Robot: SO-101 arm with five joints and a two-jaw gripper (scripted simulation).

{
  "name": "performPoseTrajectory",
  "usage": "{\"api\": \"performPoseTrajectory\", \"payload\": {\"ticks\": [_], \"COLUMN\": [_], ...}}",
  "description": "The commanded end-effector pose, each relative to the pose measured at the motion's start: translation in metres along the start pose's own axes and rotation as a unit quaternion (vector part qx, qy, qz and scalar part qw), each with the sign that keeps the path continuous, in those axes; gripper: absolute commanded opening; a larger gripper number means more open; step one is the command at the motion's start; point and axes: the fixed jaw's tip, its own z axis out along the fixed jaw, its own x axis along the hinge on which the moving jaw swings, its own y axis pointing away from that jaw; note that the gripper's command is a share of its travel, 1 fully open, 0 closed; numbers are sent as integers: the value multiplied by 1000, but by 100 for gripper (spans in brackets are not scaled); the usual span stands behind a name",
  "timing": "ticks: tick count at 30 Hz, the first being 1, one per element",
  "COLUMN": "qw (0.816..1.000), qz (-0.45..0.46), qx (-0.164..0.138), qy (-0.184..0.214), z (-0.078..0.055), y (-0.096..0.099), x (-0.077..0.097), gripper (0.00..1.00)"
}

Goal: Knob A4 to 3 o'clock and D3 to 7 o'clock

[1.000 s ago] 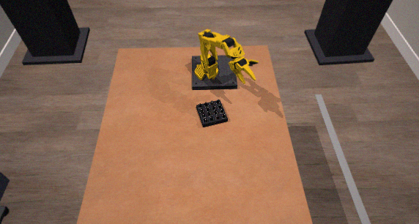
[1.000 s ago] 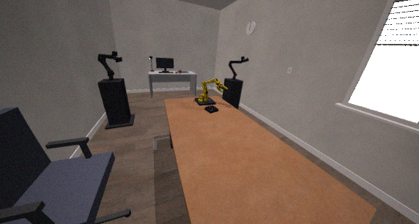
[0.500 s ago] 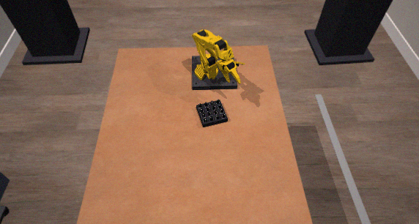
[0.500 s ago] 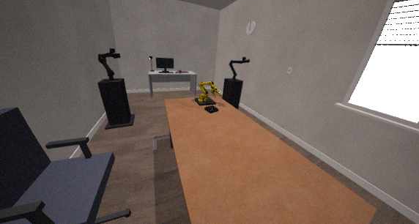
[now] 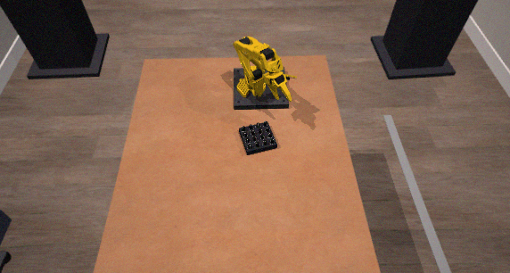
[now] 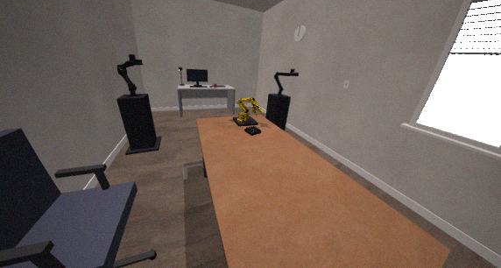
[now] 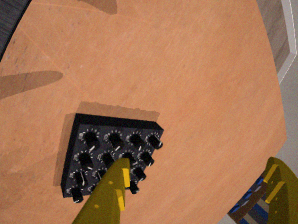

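The black knob box (image 5: 258, 137) (image 6: 252, 133) (image 7: 109, 156) lies flat on the orange table (image 5: 201, 195), just in front of the arm's dark base plate (image 5: 250, 103). Its knobs are small black studs in rows; I can see their white pointers but not the socket. My yellow gripper (image 5: 285, 94) (image 6: 261, 112) (image 7: 200, 163) hangs in the air above the table, behind and to the right of the box, and points down toward it. Its jaws stand partly apart with nothing between them. In the wrist view one jaw overlaps the box's near rows.
The table edge (image 7: 266, 96) runs close on the right in the wrist view. Two black pedestals (image 5: 53, 30) (image 5: 423, 30) stand on the floor beyond the table's far corners. An office chair (image 6: 66, 214) stands by the near end.
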Motion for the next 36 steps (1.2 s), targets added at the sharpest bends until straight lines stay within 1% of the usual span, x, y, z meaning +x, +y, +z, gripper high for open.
{"api": "performPoseTrajectory", "payload": {"ticks": [1, 5, 7, 13, 18, 22, 24, 27, 30, 33, 36], "qw": [1000, 998, 998, 990, 973, 948, 948, 921, 889, 851, 808], "qz": [22, 56, 56, 138, 231, 318, 318, 386, 455, 522, 585], "qx": [-10, -10, -10, -10, -8, -4, -4, -1, 4, 10, 17], "qy": [1, 5, 5, 15, 25, 35, 35, 43, 51, 58, 65], "z": [1, 1, 1, 1, 1, 1, 1, 0, 0, 0, -1], "y": [5, 5, 5, 6, 7, 7, 7, 8, 9, 9, 10], "x": [1, 3, 3, 8, 14, 19, 19, 24, 28, 33, 38], "gripper": [40, 40, 40, 40, 40, 40, 40, 40, 40, 40, 40]}}
